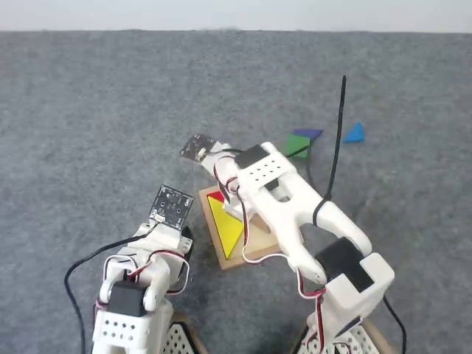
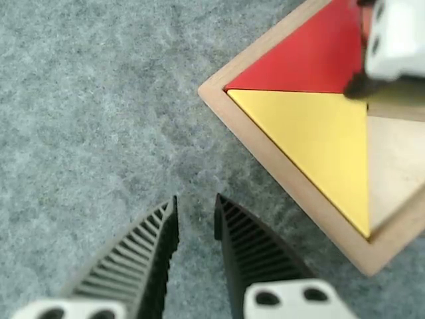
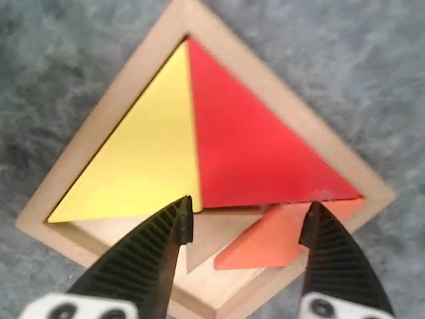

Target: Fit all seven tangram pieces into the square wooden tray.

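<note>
Right gripper (image 3: pixel 250 209) over tray (image 3: pixel 292 116), jaws released, astride orange piece (image 3: pixel 272 239), not gripping it. Orange lies in tray beside red (image 3: pixel 246 146); yellow (image 3: pixel 146 159) already seated. Cannot tell whether orange lies flat.

Likely step: seat orange.
- Slide its edge flush against red, into corner.
- Avoid bumping red.
- Lift straight up.

Left gripper (image 2: pixel 196 199) over surface (image 1: pixel 110 110) beside tray corner, jaws slightly parted, empty. Green (image 1: pixel 297 144), purple (image 1: pixel 308 133), blue (image 1: pixel 355 133) outside tray.

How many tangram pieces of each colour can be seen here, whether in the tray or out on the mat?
Yellow piece: 1
Red piece: 1
Orange piece: 1
Green piece: 1
Purple piece: 1
Blue piece: 1
Total: 6 in sight
</note>
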You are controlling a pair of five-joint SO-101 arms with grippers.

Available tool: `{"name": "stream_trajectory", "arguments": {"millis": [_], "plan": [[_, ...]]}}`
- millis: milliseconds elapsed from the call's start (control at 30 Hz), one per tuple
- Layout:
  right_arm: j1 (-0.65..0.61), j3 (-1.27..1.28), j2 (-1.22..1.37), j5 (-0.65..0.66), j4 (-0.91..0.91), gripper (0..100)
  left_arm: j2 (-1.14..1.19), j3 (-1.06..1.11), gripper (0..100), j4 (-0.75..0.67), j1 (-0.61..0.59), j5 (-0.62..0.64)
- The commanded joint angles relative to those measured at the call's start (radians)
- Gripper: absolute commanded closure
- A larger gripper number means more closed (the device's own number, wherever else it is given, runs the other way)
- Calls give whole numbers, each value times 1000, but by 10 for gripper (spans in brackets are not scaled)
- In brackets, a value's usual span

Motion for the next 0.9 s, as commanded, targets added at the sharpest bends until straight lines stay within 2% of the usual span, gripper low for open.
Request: {"name": "stream_trajectory", "arguments": {"millis": [0,67,167,333,433,533,867], "plan": [[-10,-75,-42,12,2,742,-2,-7,912,5,2,6],[-10,-60,-108,12,28,758,-2,-7,912,5,2,6],[-15,44,-277,9,19,838,-2,-7,912,5,2,6],[-15,373,-490,-12,-117,888,-2,-7,912,5,2,6],[-15,526,-513,-78,-217,935,-2,-7,912,5,2,6],[-15,574,-512,-81,-257,995,-2,-7,912,5,2,6],[-12,568,-446,-81,-278,979,-2,-7,912,5,2,6]]}}
